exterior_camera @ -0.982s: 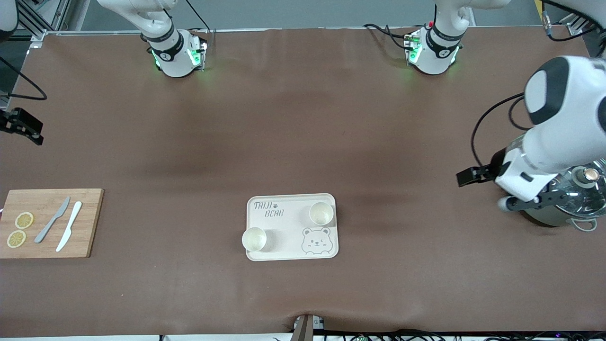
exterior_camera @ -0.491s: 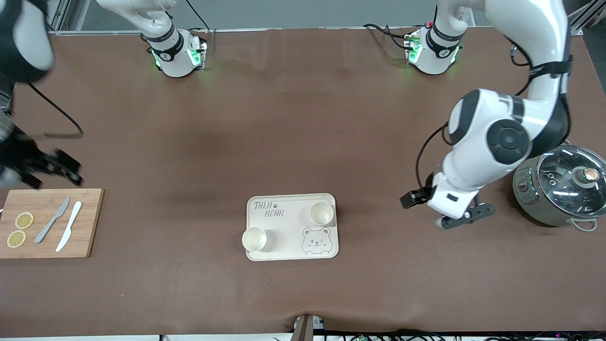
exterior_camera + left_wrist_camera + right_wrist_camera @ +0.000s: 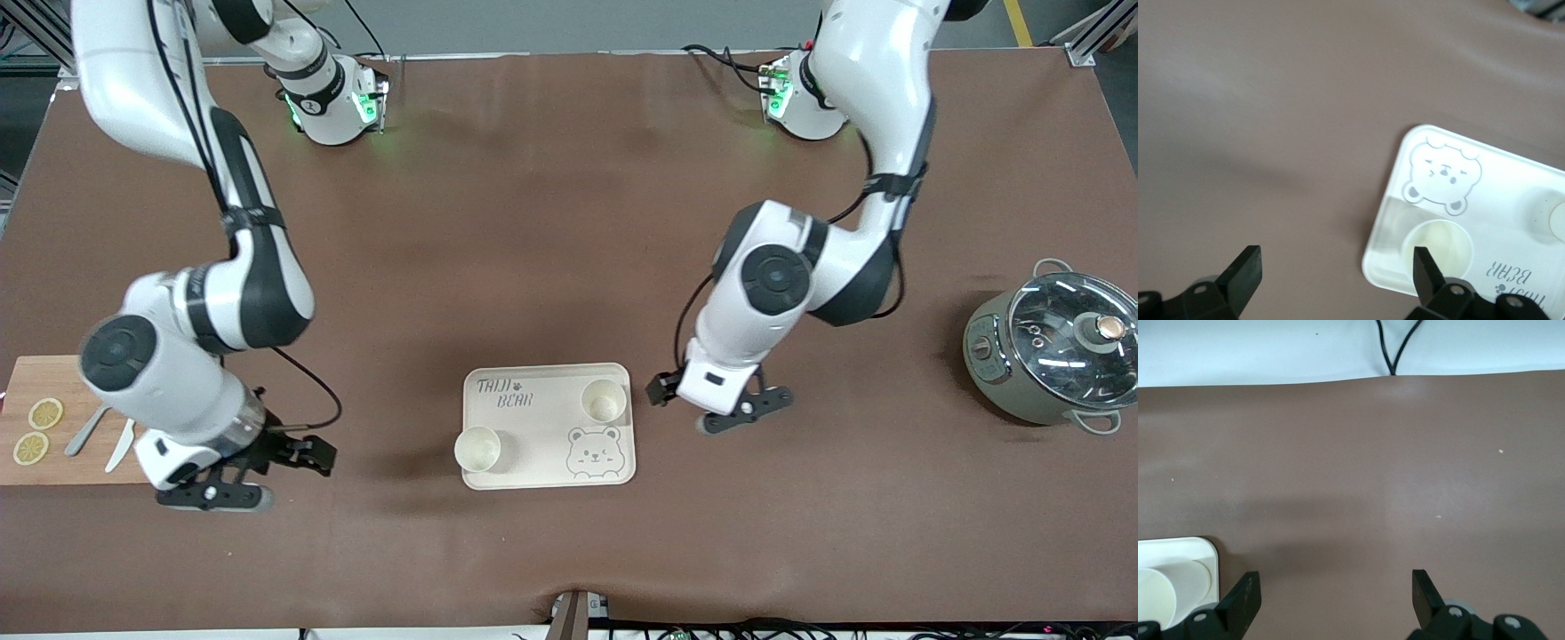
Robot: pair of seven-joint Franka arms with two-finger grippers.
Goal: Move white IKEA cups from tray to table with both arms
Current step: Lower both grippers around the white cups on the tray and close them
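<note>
Two white cups stand on the cream bear tray (image 3: 533,467). One cup (image 3: 604,400) is at the tray's corner toward the left arm's end. The other cup (image 3: 477,449) is at the corner toward the right arm's end, nearer the front camera. My left gripper (image 3: 662,389) is open and empty beside the tray, close to the first cup. In the left wrist view, that cup appears beside one finger of the left gripper (image 3: 1335,270). My right gripper (image 3: 307,452) is open and empty, well short of the second cup. The right wrist view shows the right gripper (image 3: 1333,593) and that cup (image 3: 1168,593).
A wooden cutting board (image 3: 40,378) with lemon slices (image 3: 44,413) and two knives lies at the right arm's end, partly under the right arm. A grey pot with a glass lid (image 3: 1058,356) stands at the left arm's end.
Both arms have swung in from the table's ends toward the tray. The left gripper is now beside the tray, the right gripper beside the cutting board. The cups have not moved.
</note>
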